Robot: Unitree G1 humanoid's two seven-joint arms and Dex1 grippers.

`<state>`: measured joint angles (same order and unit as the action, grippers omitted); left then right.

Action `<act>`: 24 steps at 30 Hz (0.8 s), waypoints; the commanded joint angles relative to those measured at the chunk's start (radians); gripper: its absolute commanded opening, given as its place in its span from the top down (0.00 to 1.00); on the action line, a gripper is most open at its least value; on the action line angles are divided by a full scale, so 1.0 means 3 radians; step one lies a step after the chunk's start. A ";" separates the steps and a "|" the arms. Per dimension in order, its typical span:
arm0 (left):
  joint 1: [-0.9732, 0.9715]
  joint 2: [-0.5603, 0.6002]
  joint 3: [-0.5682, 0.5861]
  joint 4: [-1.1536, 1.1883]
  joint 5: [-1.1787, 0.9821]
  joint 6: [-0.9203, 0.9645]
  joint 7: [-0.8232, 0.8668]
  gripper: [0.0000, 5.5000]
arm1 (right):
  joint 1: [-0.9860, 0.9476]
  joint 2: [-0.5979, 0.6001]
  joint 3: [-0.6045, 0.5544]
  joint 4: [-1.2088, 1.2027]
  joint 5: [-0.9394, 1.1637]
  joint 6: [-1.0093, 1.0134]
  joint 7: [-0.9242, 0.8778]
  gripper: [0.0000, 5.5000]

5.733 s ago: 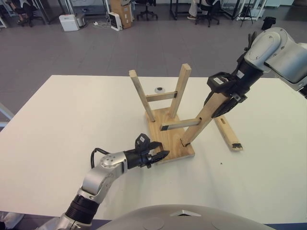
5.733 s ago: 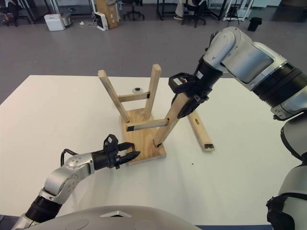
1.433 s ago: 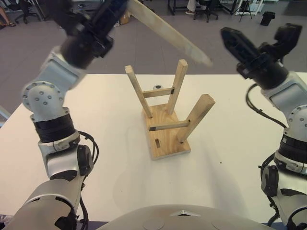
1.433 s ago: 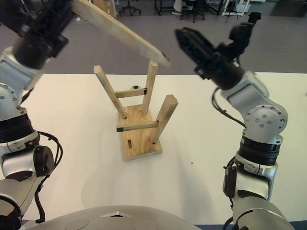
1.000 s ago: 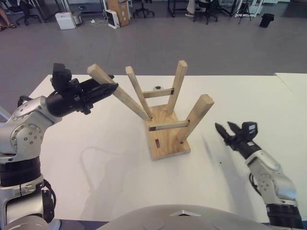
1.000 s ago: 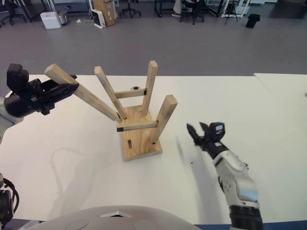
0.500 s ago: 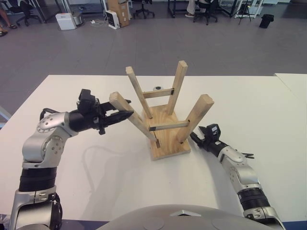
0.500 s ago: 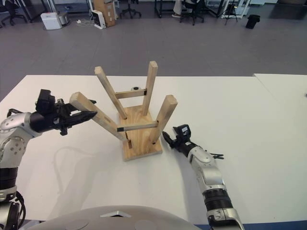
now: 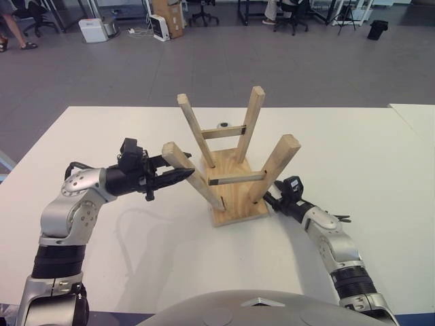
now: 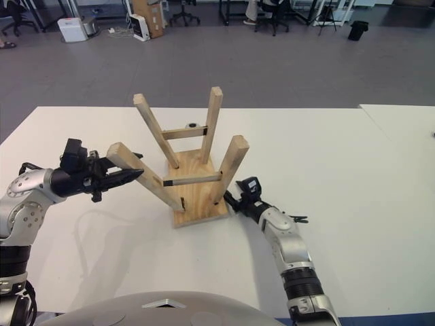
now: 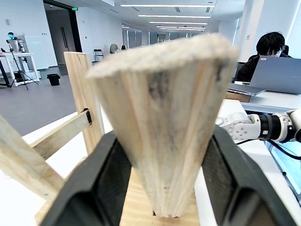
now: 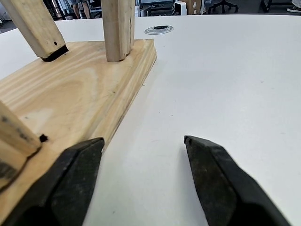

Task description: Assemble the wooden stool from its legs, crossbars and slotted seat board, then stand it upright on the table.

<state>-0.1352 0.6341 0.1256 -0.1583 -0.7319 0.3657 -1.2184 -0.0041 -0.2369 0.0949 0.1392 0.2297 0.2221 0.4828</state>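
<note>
Light is bright and even, coming from above: long ceiling strips (image 11: 164, 5) glow in the left wrist view. The white bench (image 9: 367, 142) takes it flatly, with no hot glare anywhere up to its far edge. Shadows are soft and pale; a faint grey band lies on the bench along the side of the seat board (image 12: 70, 89). The grey floor (image 9: 306, 61) beyond the far edge carries a dull sheen. Close to the left wrist lens, the leg (image 11: 164, 127) looks stretched, flaring wide toward the camera.
</note>
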 commanded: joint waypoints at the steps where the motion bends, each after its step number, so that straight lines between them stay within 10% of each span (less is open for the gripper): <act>1: -0.0092 0.0109 -0.0095 0.0117 0.0270 -0.0139 -0.0081 0.63 | 0.0030 0.0038 0.0084 -0.0037 -0.0026 0.0061 0.0070 0.42; 24: 0.1003 0.0050 -0.1153 0.0018 0.1060 0.0238 0.1298 0.63 | 0.0009 -0.0201 -0.0216 -0.0688 0.0094 0.0383 0.0029 0.42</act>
<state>-0.0385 0.6255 -0.0356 -0.3410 -0.6607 0.2879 -0.9348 0.0255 -0.2586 0.0864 0.0439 0.1969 0.2570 0.4699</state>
